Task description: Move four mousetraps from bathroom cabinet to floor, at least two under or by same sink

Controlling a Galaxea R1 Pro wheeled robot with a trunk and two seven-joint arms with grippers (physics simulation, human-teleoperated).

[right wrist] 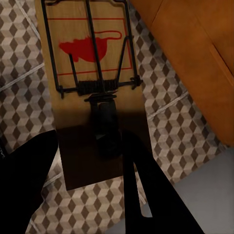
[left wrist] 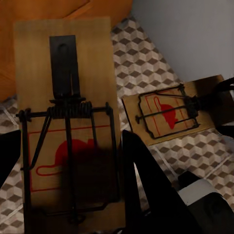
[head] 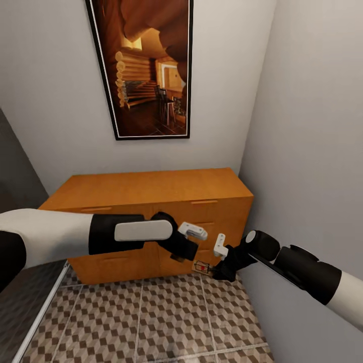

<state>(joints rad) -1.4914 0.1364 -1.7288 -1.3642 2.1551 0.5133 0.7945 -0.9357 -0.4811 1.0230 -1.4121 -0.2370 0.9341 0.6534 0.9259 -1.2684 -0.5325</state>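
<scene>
Two mousetraps are held in the air in front of the cabinet (head: 151,189), above the bathroom floor (head: 151,322). My left gripper (head: 182,249) is shut on one mousetrap (left wrist: 68,97), a tan board with a dark spring bar and red print, clamped between the dark fingers (left wrist: 144,175). My right gripper (head: 219,269) is shut on the other mousetrap (right wrist: 92,73), which also shows in the head view (head: 202,266) and in the left wrist view (left wrist: 168,114). The two grippers are close together near the cabinet's lower right corner. The sink is out of view.
A grey wall (head: 312,151) closes the right side, close to my right arm. A framed picture (head: 146,65) hangs on the back wall above the cabinet. A dark panel with a pale floor strip (head: 40,312) runs along the left.
</scene>
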